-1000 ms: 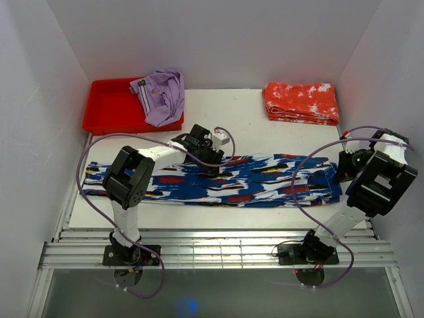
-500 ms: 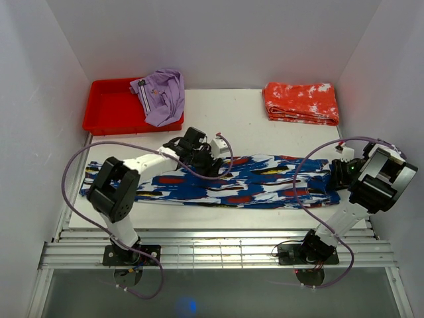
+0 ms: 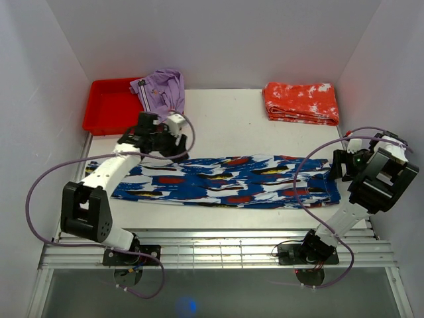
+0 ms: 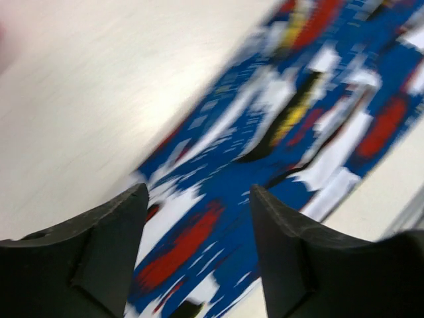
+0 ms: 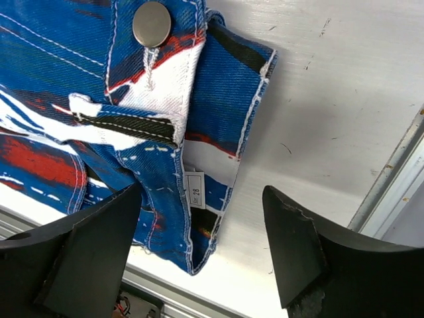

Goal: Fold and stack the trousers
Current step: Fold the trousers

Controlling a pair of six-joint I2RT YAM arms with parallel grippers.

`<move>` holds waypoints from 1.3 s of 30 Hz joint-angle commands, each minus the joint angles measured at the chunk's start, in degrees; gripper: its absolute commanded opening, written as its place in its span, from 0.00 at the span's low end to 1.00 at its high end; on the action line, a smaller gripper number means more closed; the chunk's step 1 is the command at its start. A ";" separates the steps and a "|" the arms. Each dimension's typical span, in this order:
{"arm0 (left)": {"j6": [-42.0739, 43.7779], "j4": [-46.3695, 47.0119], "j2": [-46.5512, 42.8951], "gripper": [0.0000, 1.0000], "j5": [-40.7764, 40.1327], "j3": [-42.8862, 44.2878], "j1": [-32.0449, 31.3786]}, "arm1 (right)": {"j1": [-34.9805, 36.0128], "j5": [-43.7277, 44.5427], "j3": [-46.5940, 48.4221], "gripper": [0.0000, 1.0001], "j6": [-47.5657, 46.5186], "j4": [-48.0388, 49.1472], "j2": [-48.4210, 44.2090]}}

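Note:
The trousers (image 3: 225,180) lie flat in a long strip across the table, waist to the right and leg ends to the left. Their blue, white and black print carries red patches. My left gripper (image 3: 171,147) hovers open over the far edge of the leg half. In the blurred left wrist view the gripper (image 4: 197,199) has only the printed trousers (image 4: 218,225) below its gap. My right gripper (image 3: 336,169) is open at the waist end. In the right wrist view the gripper (image 5: 202,199) straddles the waistband corner (image 5: 199,152), whose metal button (image 5: 151,23) and size tag (image 5: 193,196) show; nothing is held.
A red tray (image 3: 106,109) sits at the back left with a lilac garment (image 3: 162,94) draped over its right rim. A folded orange-red garment (image 3: 301,101) lies at the back right. Metal rails (image 3: 212,250) run along the table's near edge, and white walls close in on both sides.
The left arm swung from the trousers' middle to their left far edge, its jaws widening. The right gripper went from shut to open at the waist end.

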 commanded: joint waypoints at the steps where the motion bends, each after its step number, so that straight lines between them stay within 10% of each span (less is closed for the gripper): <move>1: -4.59 -8.13 -6.41 0.76 3.24 0.50 15.19 | -0.27 -3.12 -1.37 0.79 1.01 0.20 0.94; 7: 3.56 -20.35 -5.11 0.79 3.06 0.93 42.26 | 0.17 -0.93 -3.30 0.69 1.36 3.18 3.67; 10: 7.08 -24.05 -0.72 0.79 7.45 2.34 54.05 | 0.26 2.92 -4.36 0.35 2.24 7.47 4.20; 11: 7.62 -24.75 0.25 0.79 7.90 2.69 56.25 | 0.17 4.07 -4.53 0.10 2.59 8.89 4.02; 12: 8.32 -26.06 2.09 0.79 8.51 2.95 59.58 | -0.09 5.13 -4.27 0.08 3.29 10.03 4.11; 24: 14.30 -24.84 11.33 0.79 8.42 1.81 71.73 | -1.41 11.65 2.76 0.08 2.24 11.10 2.79; 39: 9.21 -13.26 19.95 0.76 4.83 -1.44 72.00 | -1.32 13.40 5.57 0.08 0.93 8.11 2.88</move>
